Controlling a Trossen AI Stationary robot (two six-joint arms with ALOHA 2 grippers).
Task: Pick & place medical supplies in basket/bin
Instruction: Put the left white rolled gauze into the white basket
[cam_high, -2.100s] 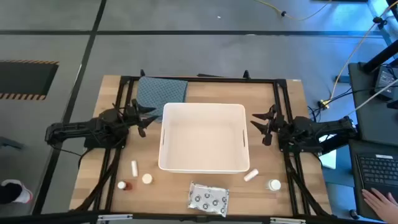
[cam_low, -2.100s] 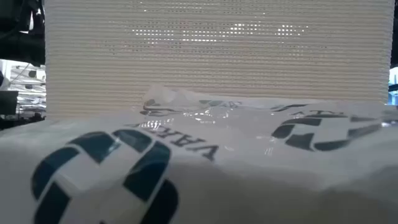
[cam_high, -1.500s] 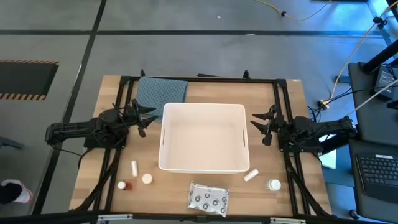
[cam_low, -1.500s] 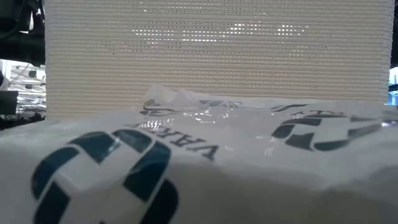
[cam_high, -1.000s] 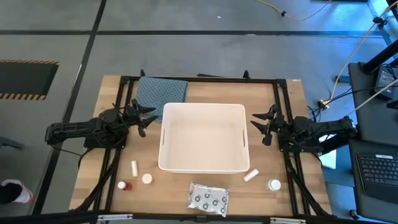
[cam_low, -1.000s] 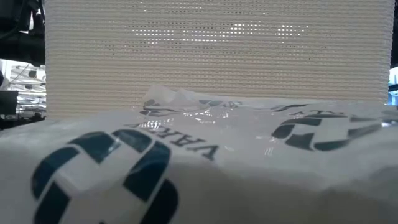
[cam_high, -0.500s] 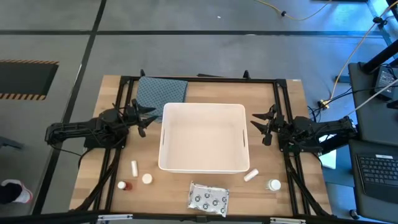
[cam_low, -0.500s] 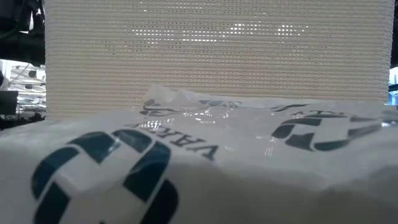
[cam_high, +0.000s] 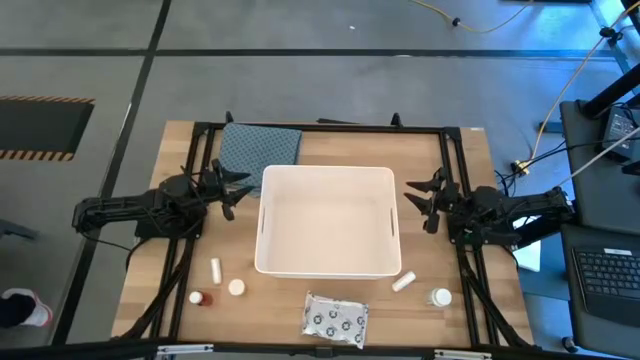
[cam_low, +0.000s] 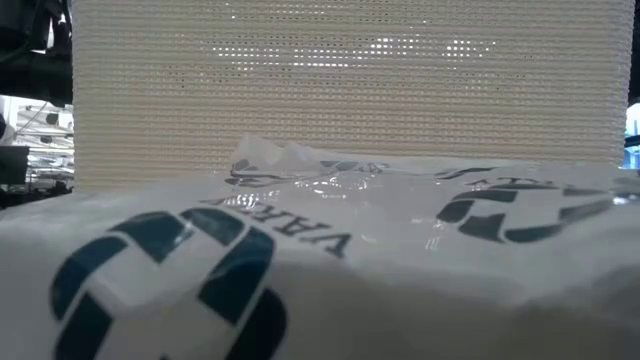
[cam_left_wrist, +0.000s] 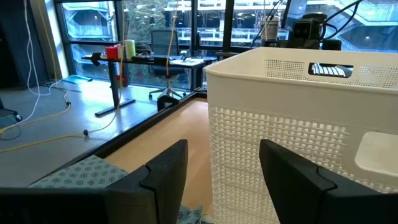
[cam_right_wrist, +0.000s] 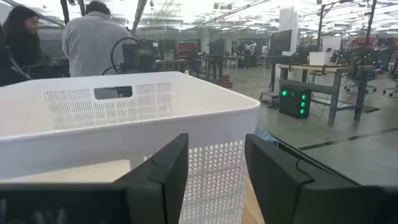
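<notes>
White plastic, the bin (cam_high: 328, 222) sits at the middle of the wooden worktop (cam_high: 470, 160), with nothing inside. The left gripper (cam_high: 232, 187) hangs by the bin's left wall, fingers spread and holding nothing; the right gripper (cam_high: 423, 203) hangs by its right wall, likewise spread and empty. Along the worktop's front edge lie a white tube (cam_high: 216, 268), a white bottle (cam_high: 236, 288) and a red-brown bottle (cam_high: 200, 298) at the left, a white packet with dark blue print at the middle, then another tube (cam_high: 403, 282) and capped bottle (cam_high: 441, 297) at the right. A blue-grey cloth (cam_high: 260, 148) lies at the back edge.
</notes>
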